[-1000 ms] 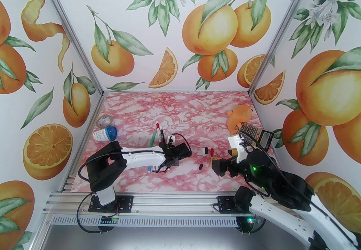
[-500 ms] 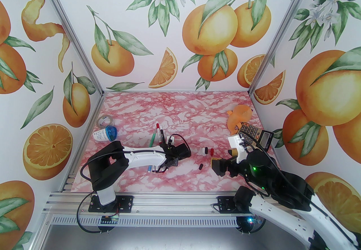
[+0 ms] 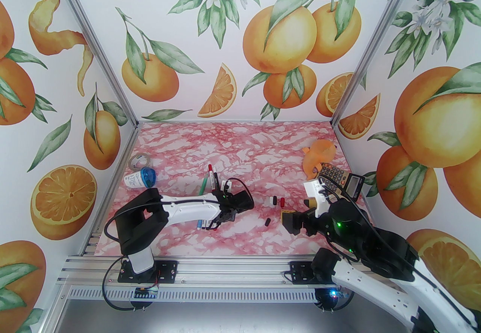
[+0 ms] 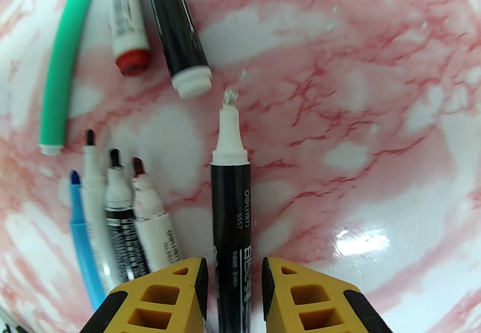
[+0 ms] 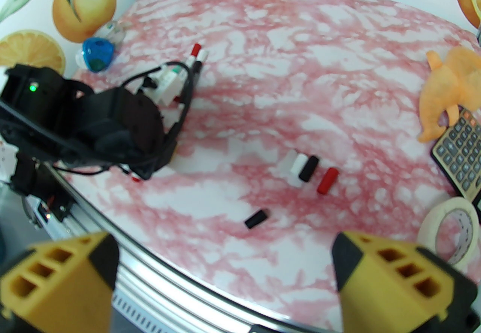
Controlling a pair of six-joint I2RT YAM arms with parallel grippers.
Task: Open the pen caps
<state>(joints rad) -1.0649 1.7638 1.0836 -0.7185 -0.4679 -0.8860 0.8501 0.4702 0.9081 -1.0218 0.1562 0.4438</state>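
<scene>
Left gripper (image 4: 233, 267) sits narrow around the uncapped black marker (image 4: 230, 211), small gap on one side on my feed. Right gripper (image 5: 225, 286) hangs wide open near four loose pen caps (image 5: 309, 168) on the marble table (image 5: 338, 61).

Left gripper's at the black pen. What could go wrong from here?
The left gripper straddles the uncapped black pen with gaps showing; its bare nib could smear the table.
The uncapped pens lie close beside one finger; a sideways move could scatter them.
The loose black cap near the table's near edge could roll off.
</scene>
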